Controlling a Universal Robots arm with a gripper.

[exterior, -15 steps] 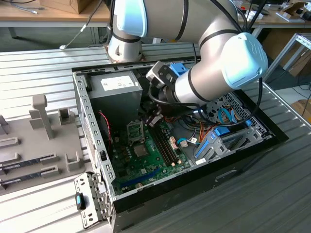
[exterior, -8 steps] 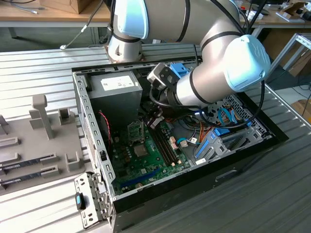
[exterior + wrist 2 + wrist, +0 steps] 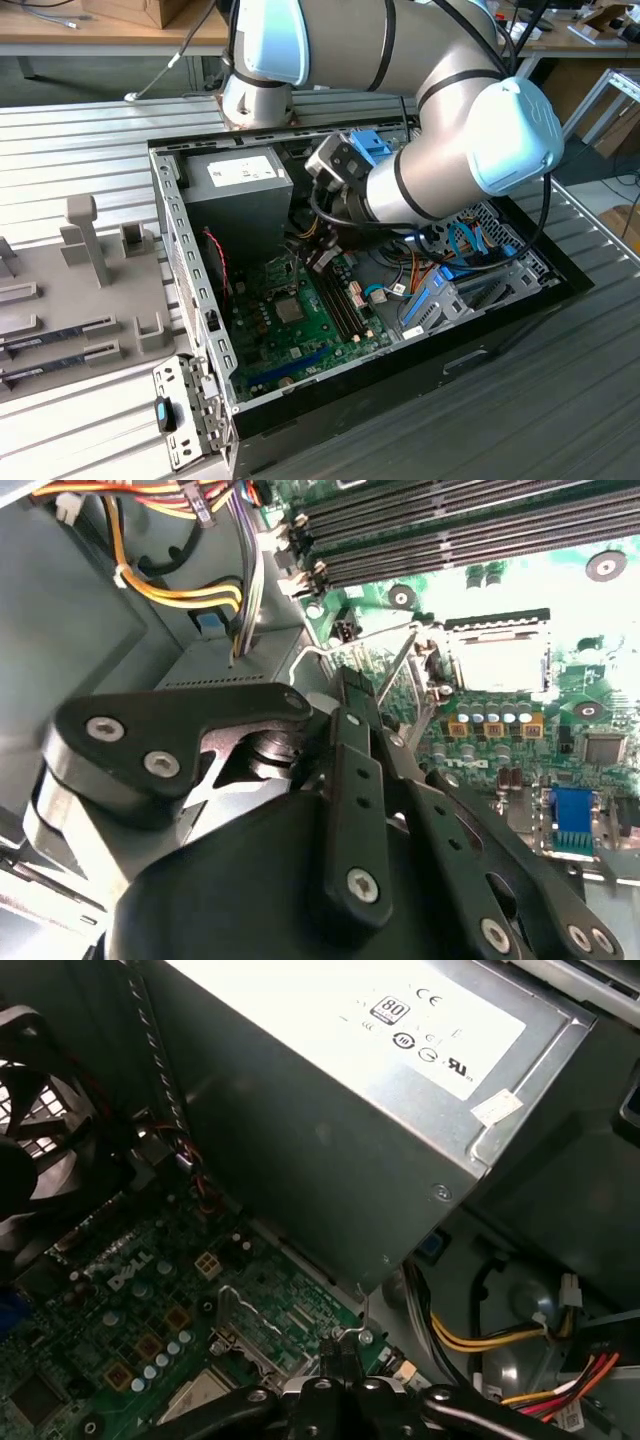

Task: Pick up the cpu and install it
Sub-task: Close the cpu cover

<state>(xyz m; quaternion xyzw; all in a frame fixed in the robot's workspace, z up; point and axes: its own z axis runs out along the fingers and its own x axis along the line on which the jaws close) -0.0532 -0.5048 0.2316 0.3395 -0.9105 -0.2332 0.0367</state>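
I see cpu flat in socket, pale silvery square top. Hand fingers together, holding nothing, near socket on motherboard.

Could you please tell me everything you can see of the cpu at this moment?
The cpu is a small, flat square chip with a pale, silvery metal top. It lies level inside the black socket frame on the green motherboard, not far from the long memory slots. In the exterior view it reads as a grey square mid-board. Nothing grips it: the hand hovers apart from it, beside the socket.
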